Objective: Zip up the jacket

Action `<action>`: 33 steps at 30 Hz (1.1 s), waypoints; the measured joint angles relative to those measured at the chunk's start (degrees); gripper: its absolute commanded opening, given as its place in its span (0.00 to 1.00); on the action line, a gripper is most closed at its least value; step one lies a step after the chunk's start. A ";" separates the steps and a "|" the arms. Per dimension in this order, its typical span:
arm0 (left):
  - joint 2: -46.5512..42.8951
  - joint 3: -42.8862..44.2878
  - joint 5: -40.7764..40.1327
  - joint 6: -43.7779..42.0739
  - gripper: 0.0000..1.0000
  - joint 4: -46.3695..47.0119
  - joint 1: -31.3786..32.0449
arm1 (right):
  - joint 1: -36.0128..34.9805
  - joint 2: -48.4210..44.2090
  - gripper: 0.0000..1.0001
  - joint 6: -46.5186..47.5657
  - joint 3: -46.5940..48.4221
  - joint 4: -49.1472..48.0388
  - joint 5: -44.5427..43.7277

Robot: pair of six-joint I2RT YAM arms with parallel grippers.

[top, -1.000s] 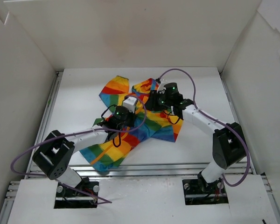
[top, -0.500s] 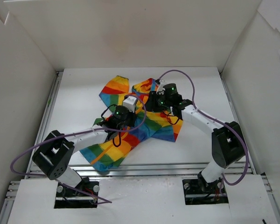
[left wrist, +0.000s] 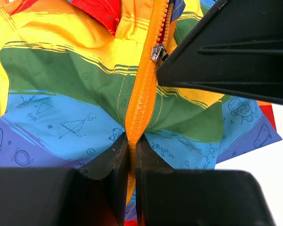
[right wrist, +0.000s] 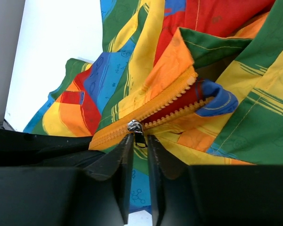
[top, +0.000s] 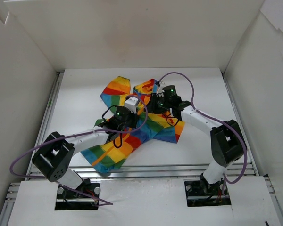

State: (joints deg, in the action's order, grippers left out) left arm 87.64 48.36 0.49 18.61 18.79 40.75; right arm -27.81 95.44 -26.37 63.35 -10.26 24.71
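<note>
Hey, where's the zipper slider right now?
Centre of the right wrist view: the slider is pinched at the right hand's fingertips, partway along the jacket's orange zipper, which lies open to its right.

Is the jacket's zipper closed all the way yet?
No, beyond the slider the orange teeth of the jacket lie in two separate rows.

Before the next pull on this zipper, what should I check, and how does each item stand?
1. Left fingers clamp the zipper tape below the slider: ok.
2. Right fingers pinch the pull tab: ok.
3. Teeth meshed between the left grip and the slider: ok.
4. Path ahead of the slider clear: cannot tell; a blue fold lies at the open teeth.
5. Jacket fully zipped: not ok; the teeth past the slider gape.
</note>
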 measured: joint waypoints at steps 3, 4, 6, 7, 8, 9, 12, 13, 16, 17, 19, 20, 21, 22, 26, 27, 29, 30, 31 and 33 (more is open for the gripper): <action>-0.02 -0.02 0.00 0.07 0.00 0.15 0.00 | 0.00 0.04 0.00 -0.24 0.00 -0.15 -0.52; -0.02 -0.04 0.04 0.09 0.00 0.37 0.00 | 0.00 0.04 0.00 -0.33 0.00 -0.20 -0.79; -0.11 -0.04 0.09 0.09 0.00 0.52 0.00 | -0.24 0.04 0.00 -0.42 0.00 -0.24 -1.57; -0.22 -0.04 0.11 0.09 0.00 0.55 -0.02 | -0.39 0.04 0.00 -0.42 0.00 -0.24 -2.14; -0.33 -0.04 0.11 0.09 0.00 0.59 -0.02 | -0.46 0.04 0.00 -0.39 0.00 -0.24 -2.49; -0.42 -0.04 0.13 0.09 0.00 0.72 -0.02 | -0.52 0.04 0.00 -0.35 0.00 -0.17 -2.91; -0.50 -0.04 0.17 0.09 0.00 1.01 -0.02 | -0.87 -0.20 0.00 0.48 0.02 0.59 -5.11; -0.50 -0.04 0.20 0.07 0.00 0.94 0.00 | -1.03 -0.33 0.00 1.09 0.15 1.22 -6.47; -0.52 -0.04 0.44 0.07 0.00 0.92 0.00 | -1.03 -0.39 0.00 3.56 2.05 4.02 -11.50; -0.52 -0.04 0.57 0.04 0.00 0.92 0.00 | -0.83 -0.39 0.00 4.37 3.08 4.96 -13.05; -0.55 -0.04 0.59 0.04 0.00 0.98 0.00 | -0.22 -0.39 0.00 5.77 5.14 6.05 -15.17; -0.55 -0.04 0.61 0.02 0.00 1.16 0.00 | 0.20 -0.39 0.00 6.27 5.97 6.38 -15.65; -0.55 -0.04 0.63 0.04 0.00 1.77 0.00 | 0.72 -0.39 0.00 6.80 6.84 7.08 -15.85; -0.55 0.04 0.68 0.04 0.00 2.36 0.00 | 0.92 -0.28 0.00 7.10 7.43 7.74 -15.85; -0.52 0.92 0.68 0.00 0.00 3.39 0.00 | 1.49 1.49 0.00 8.33 10.86 9.99 -15.91; -0.52 1.20 0.66 -0.09 0.00 3.41 0.00 | 1.64 2.29 0.00 8.59 12.22 10.82 -16.31; -0.04 2.49 0.57 -0.37 0.00 3.54 -0.04 | 2.14 3.72 0.00 9.01 14.69 12.11 -16.20; 0.24 3.26 0.52 -0.61 0.00 3.50 -0.11 | 2.38 4.37 0.00 9.33 16.04 12.94 -16.24; 0.66 4.26 0.42 -1.01 0.00 3.48 -0.17 | 2.69 4.98 0.00 9.70 17.73 13.97 -16.33; 1.62 6.49 0.09 -1.84 0.00 3.43 -0.50 | 3.34 5.75 0.00 10.25 20.70 15.41 -16.57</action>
State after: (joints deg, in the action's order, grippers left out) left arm 89.25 54.85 0.58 16.78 22.22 40.25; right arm -24.47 101.19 -16.12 84.05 5.15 8.14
